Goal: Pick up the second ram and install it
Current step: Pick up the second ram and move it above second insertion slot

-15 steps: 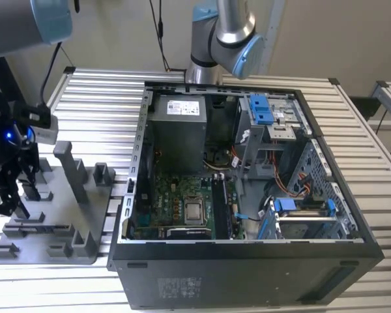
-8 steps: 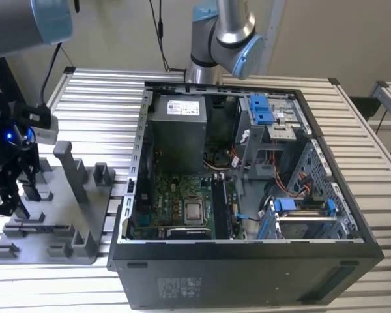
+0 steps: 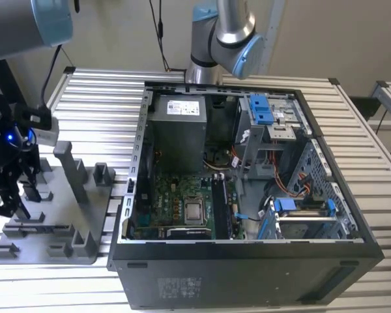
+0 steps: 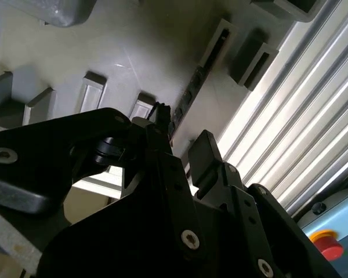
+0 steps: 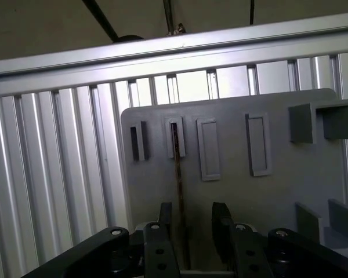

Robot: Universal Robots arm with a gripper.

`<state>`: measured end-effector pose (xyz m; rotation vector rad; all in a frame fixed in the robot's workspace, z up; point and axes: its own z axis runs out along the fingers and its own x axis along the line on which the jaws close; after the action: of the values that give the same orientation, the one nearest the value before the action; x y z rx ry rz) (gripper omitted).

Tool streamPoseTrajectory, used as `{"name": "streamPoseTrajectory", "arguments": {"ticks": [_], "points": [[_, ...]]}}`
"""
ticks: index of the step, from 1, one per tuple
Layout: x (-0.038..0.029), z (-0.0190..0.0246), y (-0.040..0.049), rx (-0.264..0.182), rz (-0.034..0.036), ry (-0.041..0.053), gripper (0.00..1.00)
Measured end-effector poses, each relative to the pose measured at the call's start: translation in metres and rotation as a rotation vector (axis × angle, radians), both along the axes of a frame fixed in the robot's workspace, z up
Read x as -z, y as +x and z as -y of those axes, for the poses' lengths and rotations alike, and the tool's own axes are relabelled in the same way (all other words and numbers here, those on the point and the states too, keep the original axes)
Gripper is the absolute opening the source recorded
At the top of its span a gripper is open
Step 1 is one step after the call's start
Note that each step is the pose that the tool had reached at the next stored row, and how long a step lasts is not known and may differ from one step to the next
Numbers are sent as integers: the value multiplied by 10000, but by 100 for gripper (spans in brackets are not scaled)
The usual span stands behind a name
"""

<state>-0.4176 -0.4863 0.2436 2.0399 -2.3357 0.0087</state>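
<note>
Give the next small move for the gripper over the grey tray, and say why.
Probably lower a little further, jaws still open. In the first wrist view the gripper is open and straddles the thin dark ram stick, which stands on edge in the grey plastic fixture tray.

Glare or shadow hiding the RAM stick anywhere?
Exterior view: bright glare on the ribbed aluminium table, black gripper in shadow. Second wrist view: table blown white, gripper silhouetted. First wrist view: even light; thin dark RAM stick plain against the grey plastic tray.
</note>
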Motion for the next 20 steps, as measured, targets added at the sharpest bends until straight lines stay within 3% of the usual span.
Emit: {"name": "streamPoseTrajectory", "arguments": {"ticks": [20], "points": [[110, 0, -15, -183, 20, 4, 42]]}}
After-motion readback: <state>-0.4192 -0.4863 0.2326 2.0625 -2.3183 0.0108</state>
